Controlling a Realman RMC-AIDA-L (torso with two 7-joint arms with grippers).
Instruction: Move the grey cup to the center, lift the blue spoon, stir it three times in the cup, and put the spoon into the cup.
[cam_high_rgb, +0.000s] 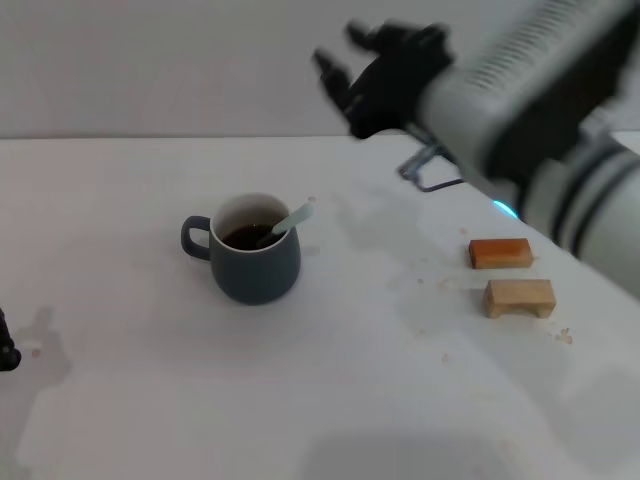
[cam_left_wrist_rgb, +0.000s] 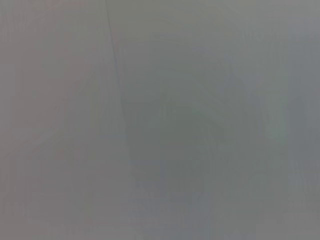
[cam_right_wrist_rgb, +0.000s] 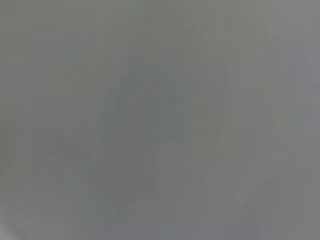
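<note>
The grey cup (cam_high_rgb: 255, 256) stands upright on the white table (cam_high_rgb: 150, 400) near the middle, handle toward the left, with dark liquid inside. The blue spoon (cam_high_rgb: 291, 219) rests in the cup, its pale handle leaning over the right rim. My right gripper (cam_high_rgb: 345, 65) is raised above the table's far edge, to the right of and well apart from the cup, fingers spread and empty. My left gripper (cam_high_rgb: 6, 345) shows only as a dark tip at the left edge. Both wrist views show only plain grey.
An orange-brown wooden block (cam_high_rgb: 500, 253) and a pale wooden block (cam_high_rgb: 519, 297) lie on the table to the right. A cable (cam_high_rgb: 432, 178) hangs under the right arm.
</note>
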